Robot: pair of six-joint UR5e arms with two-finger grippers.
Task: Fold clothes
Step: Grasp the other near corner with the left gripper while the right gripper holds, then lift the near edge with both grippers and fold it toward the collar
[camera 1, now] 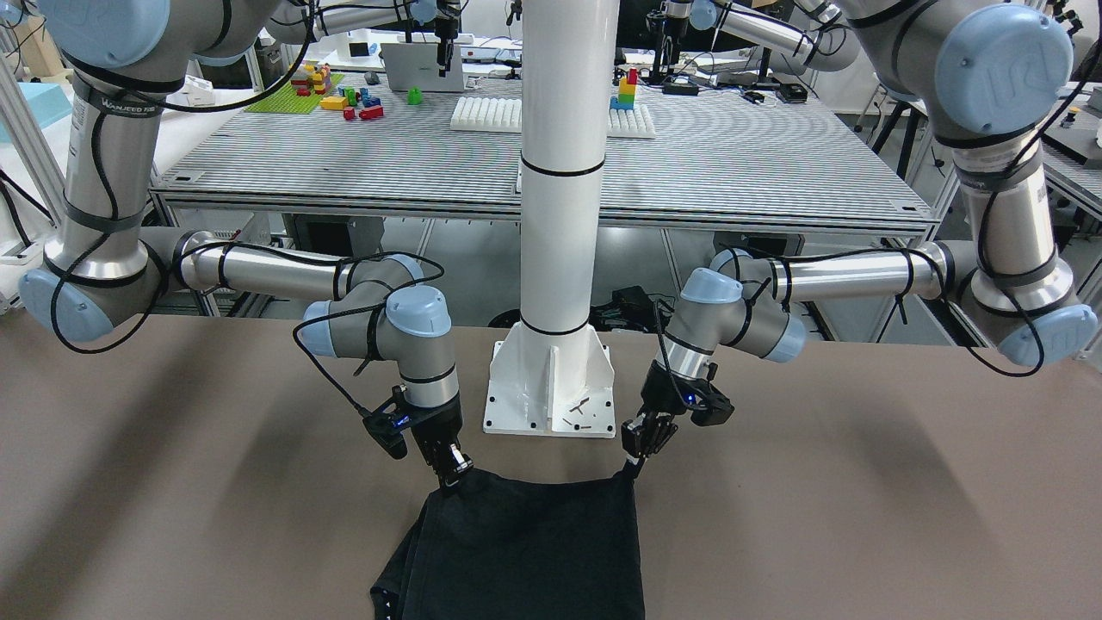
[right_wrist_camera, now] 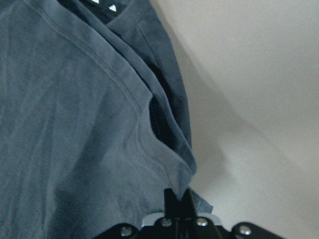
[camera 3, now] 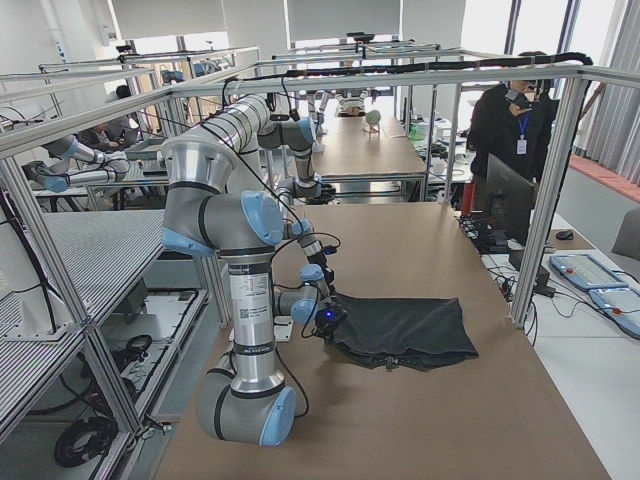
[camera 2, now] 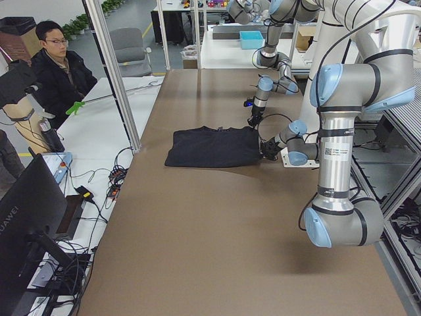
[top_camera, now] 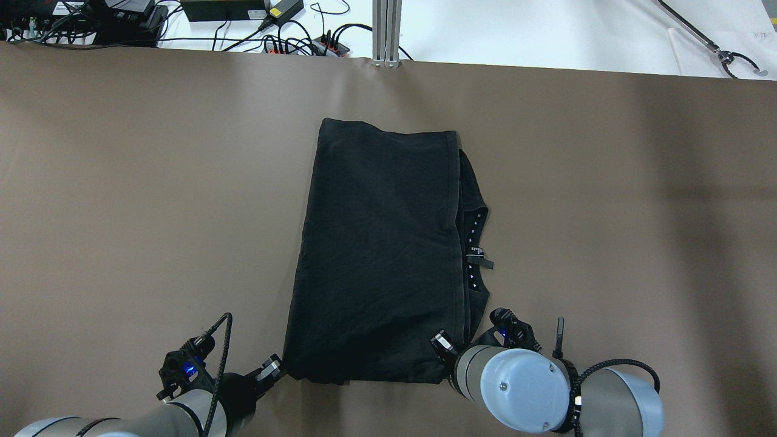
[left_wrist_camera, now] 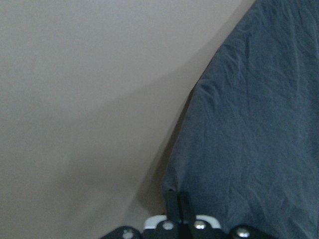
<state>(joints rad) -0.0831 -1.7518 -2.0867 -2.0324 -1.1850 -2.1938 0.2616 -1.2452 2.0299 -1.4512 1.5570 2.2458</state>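
At the near edge of the table (top_camera: pixel 121 182), just in front of the white post (camera 1: pixel 560 215), the clothes (top_camera: pixel 376 255) are lying flat as one black piece doubled lengthwise. A lower layer with small white marks (top_camera: pixel 475 233) is showing past the hem on the robot's right. The near left corner is being held by the left gripper (top_camera: pixel 274 368) and the near right corner by the right gripper (top_camera: pixel 441 343). In each wrist view the fingers are seen pressed together with the fabric edge pinched between them, so both claws are judged to be clamped on the cloth. The step in hand is judged to be a pull of the cloth by its near edge toward the robot. For a clean result, both corners should be raised together and to the same height, with the edge between them kept taut (a sagging middle is likely to crease). The lower layer on the right is being shown loose beside the fingers, and whether it is caught cannot be confirmed. Release is advised only once the pulled cloth is lying flat.
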